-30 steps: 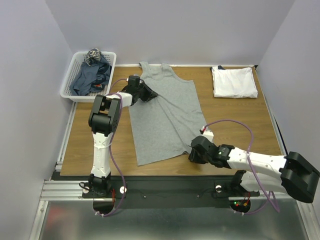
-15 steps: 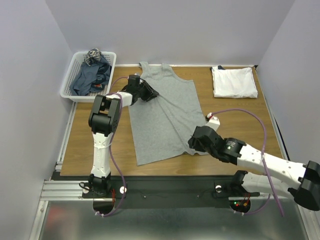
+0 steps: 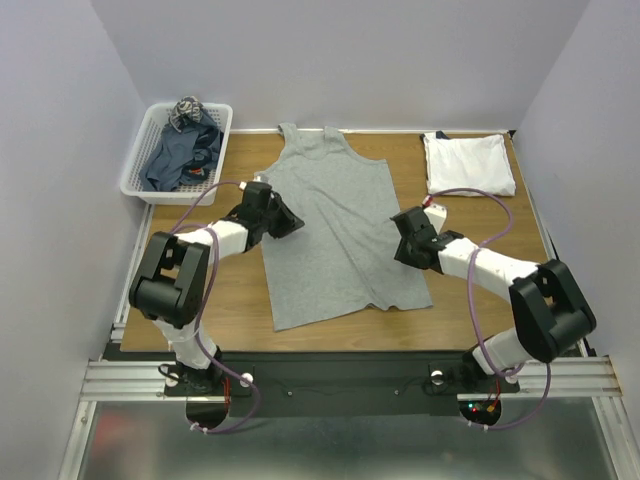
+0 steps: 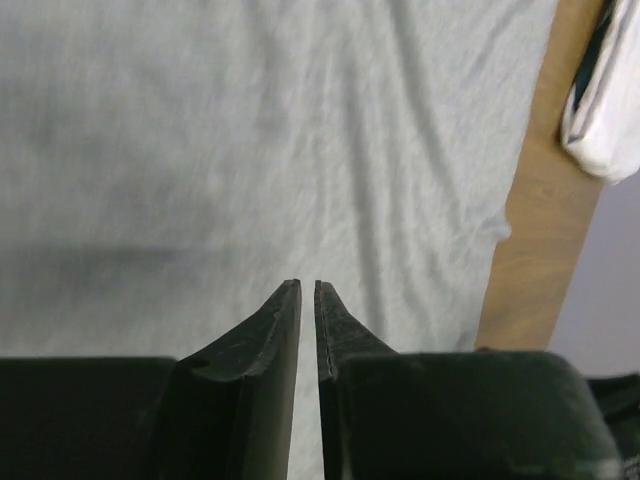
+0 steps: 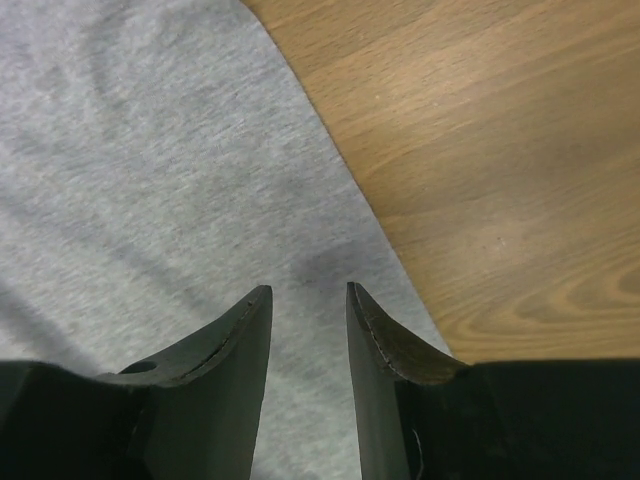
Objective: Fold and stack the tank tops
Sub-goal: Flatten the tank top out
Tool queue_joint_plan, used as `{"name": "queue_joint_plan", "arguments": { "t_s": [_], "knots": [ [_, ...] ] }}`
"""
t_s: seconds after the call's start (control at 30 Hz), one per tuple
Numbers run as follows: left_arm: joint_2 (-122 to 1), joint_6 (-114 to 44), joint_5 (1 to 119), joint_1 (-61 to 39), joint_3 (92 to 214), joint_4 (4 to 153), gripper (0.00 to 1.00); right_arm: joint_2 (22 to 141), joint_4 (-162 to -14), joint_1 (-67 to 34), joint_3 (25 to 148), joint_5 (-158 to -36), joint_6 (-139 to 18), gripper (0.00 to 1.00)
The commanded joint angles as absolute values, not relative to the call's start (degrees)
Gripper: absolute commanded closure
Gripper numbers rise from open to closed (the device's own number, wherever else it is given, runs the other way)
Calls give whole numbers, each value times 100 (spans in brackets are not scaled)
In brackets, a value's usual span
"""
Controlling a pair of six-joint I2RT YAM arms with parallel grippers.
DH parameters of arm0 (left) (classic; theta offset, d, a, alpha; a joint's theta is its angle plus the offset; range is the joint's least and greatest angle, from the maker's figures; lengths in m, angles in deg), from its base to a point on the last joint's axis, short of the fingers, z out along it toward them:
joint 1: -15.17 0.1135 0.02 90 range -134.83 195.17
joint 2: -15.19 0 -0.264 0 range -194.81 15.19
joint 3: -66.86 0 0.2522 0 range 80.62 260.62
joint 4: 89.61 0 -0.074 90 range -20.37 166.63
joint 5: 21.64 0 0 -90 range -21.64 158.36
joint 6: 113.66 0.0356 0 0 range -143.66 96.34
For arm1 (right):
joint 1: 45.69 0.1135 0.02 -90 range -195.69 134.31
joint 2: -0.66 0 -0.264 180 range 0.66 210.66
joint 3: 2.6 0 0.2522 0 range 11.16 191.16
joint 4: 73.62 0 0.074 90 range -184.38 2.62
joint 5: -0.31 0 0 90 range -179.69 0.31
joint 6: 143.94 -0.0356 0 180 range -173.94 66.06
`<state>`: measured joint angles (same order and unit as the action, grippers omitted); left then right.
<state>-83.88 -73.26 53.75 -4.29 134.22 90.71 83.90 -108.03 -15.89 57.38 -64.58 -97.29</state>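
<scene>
A light heather-grey tank top point(image 3: 335, 230) lies spread flat in the middle of the table, straps to the back. My left gripper point(image 3: 295, 224) is over its left side; in the left wrist view the gripper point(image 4: 308, 284) has only a thin slit between its fingers, nothing in it, and grey fabric point(image 4: 250, 130) beneath. My right gripper point(image 3: 400, 248) is at the top's right edge; in the right wrist view it point(image 5: 308, 288) is open over the grey fabric point(image 5: 130, 150). A folded white tank top point(image 3: 468, 163) lies at the back right. Dark blue-grey tops point(image 3: 180, 152) fill the basket.
The white lattice basket point(image 3: 137, 172) stands at the back left corner. The wooden table point(image 3: 480, 225) shows bare between the grey top and the white one, and also in the right wrist view point(image 5: 480, 130). Walls close in on three sides.
My right arm swung from the grey top's front hem up to its right edge. My left gripper came from the left armhole toward me along the left side. The hem's right corner lies flatter.
</scene>
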Motion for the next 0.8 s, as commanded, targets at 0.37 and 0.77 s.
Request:
{"name": "queue_joint_plan", "arguments": {
  "t_s": [0.37, 0.77],
  "knots": [
    [-6436, -8376, 7143, -1760, 10822, 8428, 94, 8917, -9942, -2644, 5537, -7061, -9323, 59],
    [-6084, -9019, 7328, -2718, 10637, 7847, 95, 7828, -9951, -2776, 4668, -7571, -9419, 58]
  ]
}}
